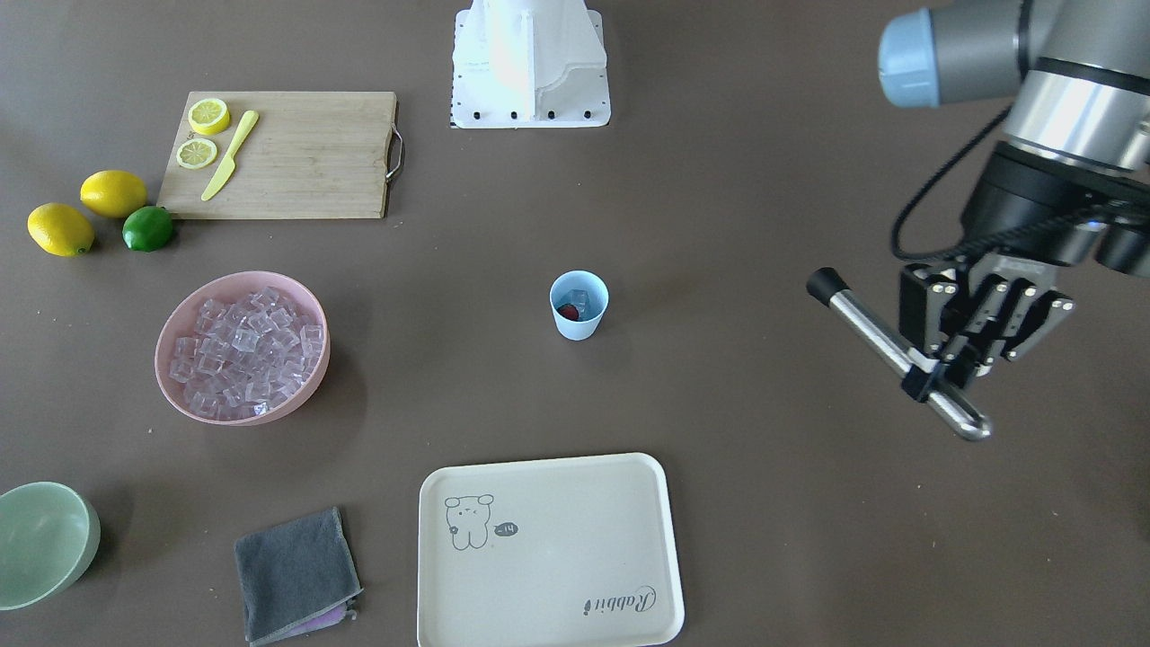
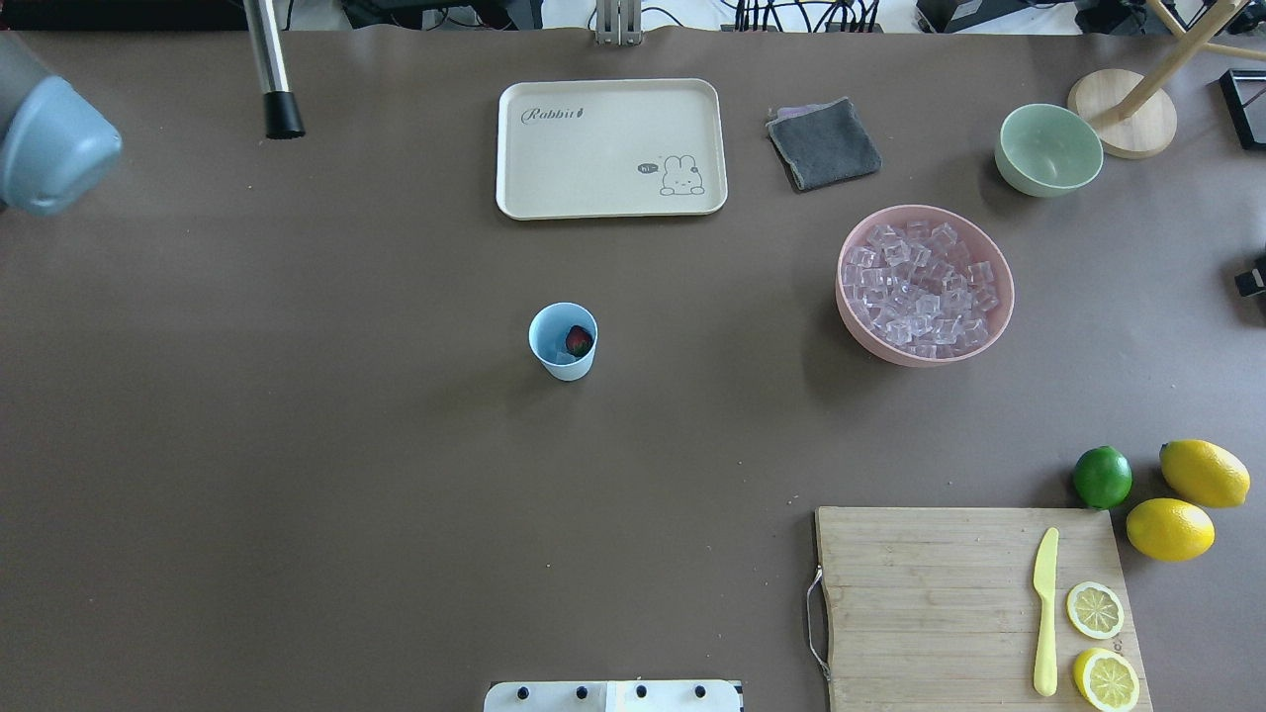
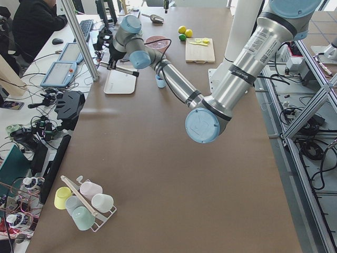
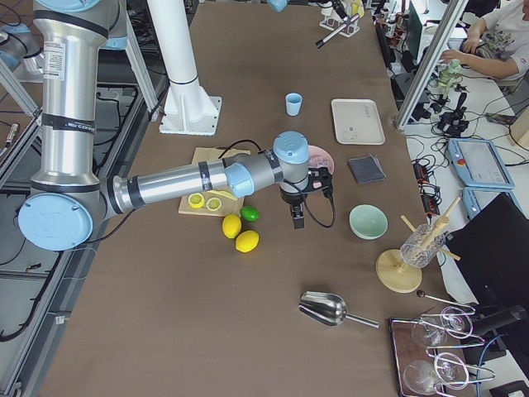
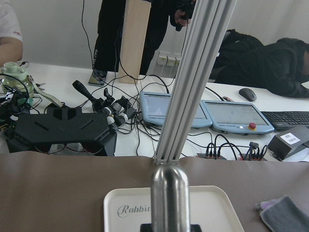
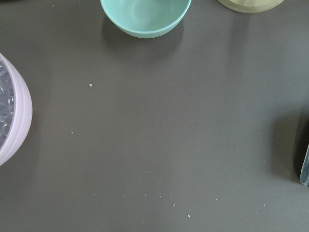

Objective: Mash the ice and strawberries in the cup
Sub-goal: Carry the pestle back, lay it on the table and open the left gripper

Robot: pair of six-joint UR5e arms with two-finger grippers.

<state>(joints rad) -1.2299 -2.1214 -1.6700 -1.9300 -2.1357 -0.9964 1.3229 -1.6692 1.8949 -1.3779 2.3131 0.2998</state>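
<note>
My left fingers [image 1: 943, 376] grip the metal muddler [image 1: 873, 334], well apart from the cup [image 1: 579, 325] with the strawberry [image 1: 568, 312] and ice [image 1: 580, 298] inside. My right fingers [image 4: 297, 218] are empty; whether they are open or closed I cannot tell.

A pale green bowl [image 6: 145, 19] sits at the top edge of the brown table [image 6: 154, 145]. A pink bowl [image 6: 19, 121] holding ice [image 6: 4, 106] enters at left. A dark object [image 6: 301, 154], perhaps glassy-tipped, clips the right edge.

Muddler [image 2: 267, 59] cut by overhead view's top edge, right gripper [image 4: 297, 219] empty but too small to judge whether open or closed
</note>
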